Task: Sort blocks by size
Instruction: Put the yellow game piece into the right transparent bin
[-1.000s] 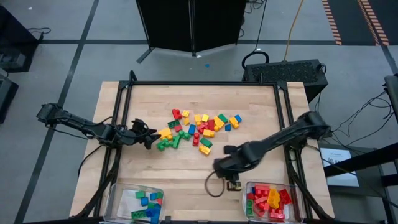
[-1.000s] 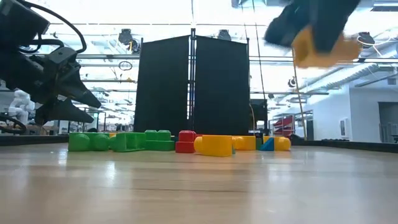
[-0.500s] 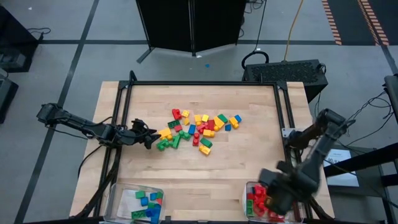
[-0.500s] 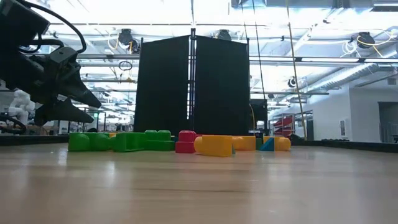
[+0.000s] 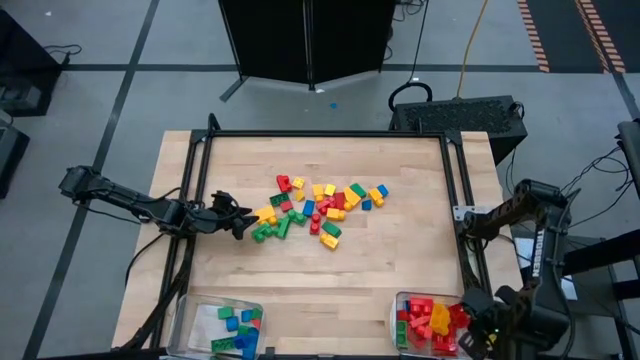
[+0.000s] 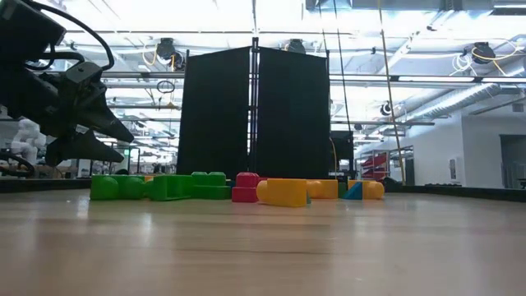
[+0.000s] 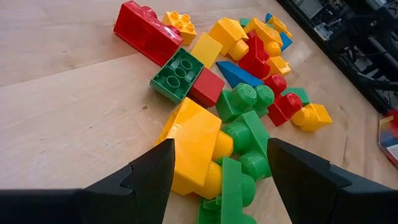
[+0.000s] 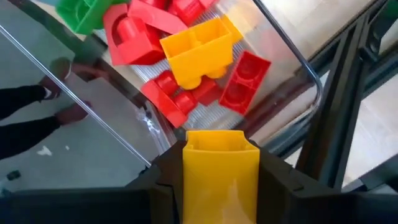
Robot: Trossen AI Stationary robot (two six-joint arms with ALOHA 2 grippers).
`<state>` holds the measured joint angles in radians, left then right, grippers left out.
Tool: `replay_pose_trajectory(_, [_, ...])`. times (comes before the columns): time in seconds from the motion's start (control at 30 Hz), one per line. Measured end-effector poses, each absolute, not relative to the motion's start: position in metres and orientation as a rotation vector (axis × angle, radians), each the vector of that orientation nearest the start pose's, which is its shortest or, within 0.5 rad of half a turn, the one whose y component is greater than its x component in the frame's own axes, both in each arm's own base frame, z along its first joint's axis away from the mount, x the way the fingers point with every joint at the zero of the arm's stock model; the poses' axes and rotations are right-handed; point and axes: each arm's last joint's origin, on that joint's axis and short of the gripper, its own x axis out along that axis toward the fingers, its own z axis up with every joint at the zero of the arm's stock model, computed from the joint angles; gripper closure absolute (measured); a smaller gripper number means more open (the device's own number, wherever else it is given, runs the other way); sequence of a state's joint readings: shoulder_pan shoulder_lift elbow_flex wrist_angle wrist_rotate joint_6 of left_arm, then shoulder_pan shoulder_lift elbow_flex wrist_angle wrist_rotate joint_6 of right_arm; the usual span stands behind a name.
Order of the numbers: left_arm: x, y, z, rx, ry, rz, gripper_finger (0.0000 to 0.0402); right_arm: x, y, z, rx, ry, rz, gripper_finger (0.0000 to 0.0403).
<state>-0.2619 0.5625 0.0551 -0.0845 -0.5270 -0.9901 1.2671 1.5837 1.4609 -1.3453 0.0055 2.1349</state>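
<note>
The right pincer (image 8: 219, 186) grips a long yellow block (image 8: 220, 168) between its two dark fingers, and it hangs above the outer rim of the right bin (image 8: 297, 59), at the counter's near right corner. In the high view that pincer (image 5: 487, 330) sits just past the bin's right wall, so the block is not yet squarely over the opening. The bin already holds long blocks, red ones, a yellow one (image 8: 198, 51) and a green one.

To do this step well, the arm probably needs to bring the block inward over the middle of the bin before letting go, low enough that it does not bounce off the red blocks (image 8: 172, 96) or tip over the clear wall. A release from here risks the block striking the rim and falling to the floor.

The left pincer (image 7: 217, 165) stands spread open at the left end of the pile (image 5: 318, 207), its fingers on either side of a yellow block (image 7: 193, 146) with green blocks (image 7: 244, 146) touching it. That pile lies in the middle of the counter (image 5: 300, 270), toward the far edge. The left bin (image 5: 225, 325), at the near left corner, holds small blue and green blocks.
</note>
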Motion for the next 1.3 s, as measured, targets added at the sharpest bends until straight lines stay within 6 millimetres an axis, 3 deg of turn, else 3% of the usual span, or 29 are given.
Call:
replay_pose_trajectory(0.23, [0.117,-0.016,0.126,-0.731,0.367,0.497,0.0146,0.092,0.274,0.296,0.748,1.439,-0.583,0.0288])
replay_pose_trajectory(0.5, [0.117,-0.016,0.126,-0.733,0.365,0.496,0.0146,0.096,0.283,0.283,0.702,1.45,-0.601,0.0136])
replay_pose_trajectory(0.7, [0.117,-0.016,0.126,-0.733,0.365,0.496,0.0146,0.114,0.273,0.284,0.764,1.367,-0.688,0.0109])
replay_pose_trajectory(0.87, [0.117,-0.016,0.126,-0.733,0.365,0.496,0.0146,0.169,0.239,0.292,0.793,1.017,-0.721,0.012])
replay_pose_trajectory(1.0, [0.117,-0.016,0.126,-0.733,0.365,0.496,0.0146,0.233,0.199,0.29,0.693,0.996,-0.659,0.0121])
replay_pose_trajectory(1.17, [0.117,-0.016,0.126,-0.732,0.365,0.496,0.0146,0.317,0.143,0.279,0.585,0.969,-0.439,0.012])
replay_pose_trajectory(1.3, [0.117,-0.016,0.126,-0.732,0.365,0.496,0.0146,0.356,0.097,0.263,0.536,0.96,-0.401,0.012])
